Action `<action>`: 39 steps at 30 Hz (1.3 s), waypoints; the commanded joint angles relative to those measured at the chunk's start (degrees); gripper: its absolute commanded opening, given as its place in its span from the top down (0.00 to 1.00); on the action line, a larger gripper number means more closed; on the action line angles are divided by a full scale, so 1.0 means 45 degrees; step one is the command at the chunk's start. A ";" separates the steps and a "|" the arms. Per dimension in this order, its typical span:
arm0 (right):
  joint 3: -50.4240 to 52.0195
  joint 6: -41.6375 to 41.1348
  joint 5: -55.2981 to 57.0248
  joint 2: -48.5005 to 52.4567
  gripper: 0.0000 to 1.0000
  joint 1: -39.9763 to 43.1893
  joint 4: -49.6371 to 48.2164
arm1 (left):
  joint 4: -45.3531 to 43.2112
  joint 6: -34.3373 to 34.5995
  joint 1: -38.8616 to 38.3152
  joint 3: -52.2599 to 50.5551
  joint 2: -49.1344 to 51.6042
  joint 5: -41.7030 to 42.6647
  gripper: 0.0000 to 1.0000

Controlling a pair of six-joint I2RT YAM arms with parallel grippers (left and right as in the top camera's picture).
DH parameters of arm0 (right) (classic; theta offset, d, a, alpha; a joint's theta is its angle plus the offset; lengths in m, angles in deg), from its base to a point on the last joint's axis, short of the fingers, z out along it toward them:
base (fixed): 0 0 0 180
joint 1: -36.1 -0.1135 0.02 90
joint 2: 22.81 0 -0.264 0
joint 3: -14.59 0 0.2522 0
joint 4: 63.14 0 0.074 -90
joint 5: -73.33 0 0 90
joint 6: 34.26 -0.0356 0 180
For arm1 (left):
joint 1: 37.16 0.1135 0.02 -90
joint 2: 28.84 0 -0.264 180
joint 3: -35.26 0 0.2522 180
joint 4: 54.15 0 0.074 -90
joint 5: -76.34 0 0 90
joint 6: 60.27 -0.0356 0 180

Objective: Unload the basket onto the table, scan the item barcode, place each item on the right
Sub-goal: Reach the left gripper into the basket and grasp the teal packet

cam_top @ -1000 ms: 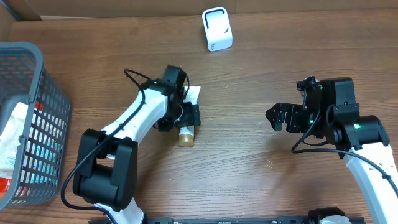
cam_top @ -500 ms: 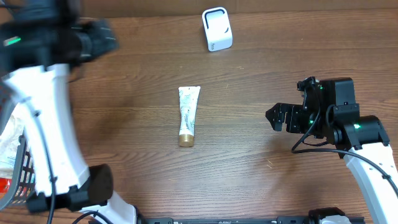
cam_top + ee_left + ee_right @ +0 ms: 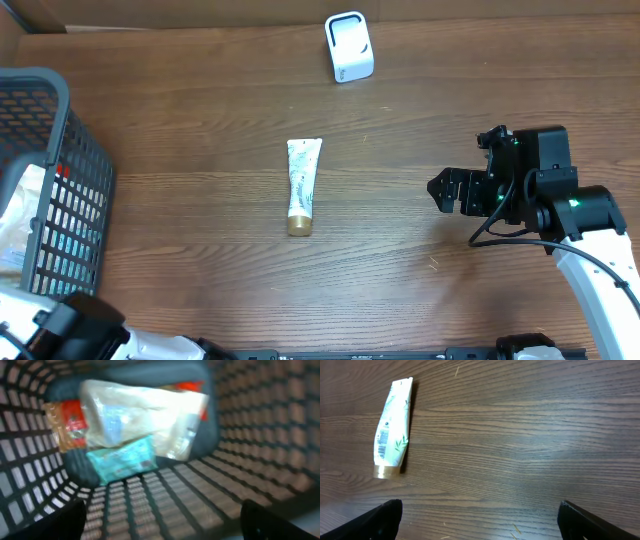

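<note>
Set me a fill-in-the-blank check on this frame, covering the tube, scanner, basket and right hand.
1. The tube has its gold cap pointing away from the white ____.
2. The right hand is ____ and empty.
3. The left wrist camera looks into the grey ____, where packets lie.
4. The barcode is printed near the tube's gold ____.
Missing words: scanner; open; basket; cap.

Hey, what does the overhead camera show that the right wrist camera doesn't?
Only overhead: the white scanner at the far edge and the grey basket holding packets at the left. Only right wrist: the barcode printed on the tube. Both: the tube lying flat on the wooden table, nothing touching it.
</note>
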 commanded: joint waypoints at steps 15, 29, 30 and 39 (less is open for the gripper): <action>-0.0321 0.0112 0.0121 -0.0034 0.00 -0.0073 0.0092 | -0.4993 0.1316 0.0631 -0.9675 -0.0049 -0.1957 0.12; -0.0321 0.0107 0.0121 -0.0034 0.00 -0.0073 0.0155 | -0.8738 0.1049 0.0107 -1.2726 -0.0049 -0.2108 0.11; -0.0321 0.0107 0.0126 -0.0034 0.00 -0.0073 0.0155 | -0.9117 0.0918 -0.0126 -1.2905 -0.0049 -0.2108 0.11; -0.0321 0.0107 0.0126 -0.0034 0.00 -0.0073 0.0155 | -1.0394 0.0869 -0.1078 -1.3814 -0.0039 -0.2608 0.11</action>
